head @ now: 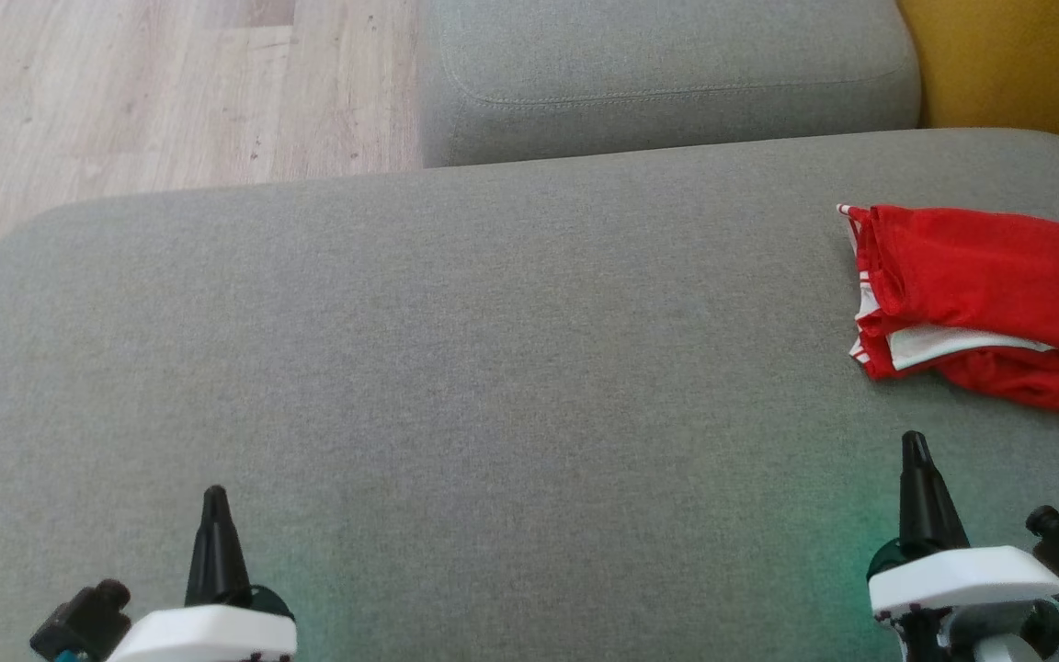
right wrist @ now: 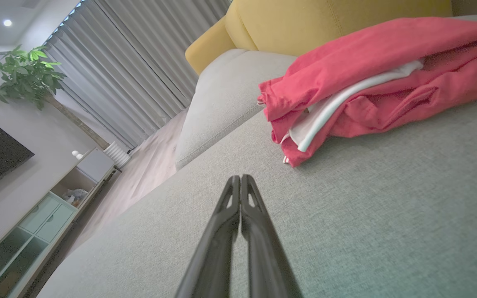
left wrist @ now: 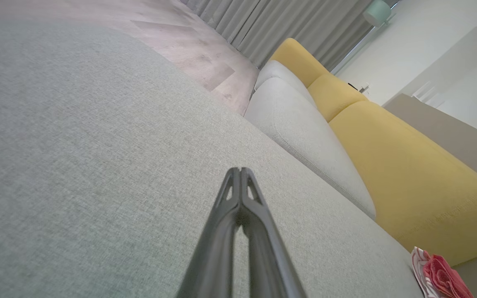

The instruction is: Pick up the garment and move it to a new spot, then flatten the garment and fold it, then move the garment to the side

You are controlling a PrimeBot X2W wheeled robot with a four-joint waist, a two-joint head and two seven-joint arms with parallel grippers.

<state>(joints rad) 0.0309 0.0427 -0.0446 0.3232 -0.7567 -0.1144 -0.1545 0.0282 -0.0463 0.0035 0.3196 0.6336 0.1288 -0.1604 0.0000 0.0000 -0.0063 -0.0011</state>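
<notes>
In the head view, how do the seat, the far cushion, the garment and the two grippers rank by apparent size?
1. Seat
2. Far cushion
3. Garment, partly cut by the right edge
4. Left gripper and right gripper: alike, both cut by the bottom edge, so unranked.

The garment (head: 989, 276) lies at the far right of the sofa seat (head: 493, 322), with the right gripper (head: 914, 443) just in front of it, not touching. The left gripper (head: 214, 498) is over the seat's near left. Behind the seat is another cushion (head: 667, 74), with the floor (head: 125, 92) to its left.
</notes>
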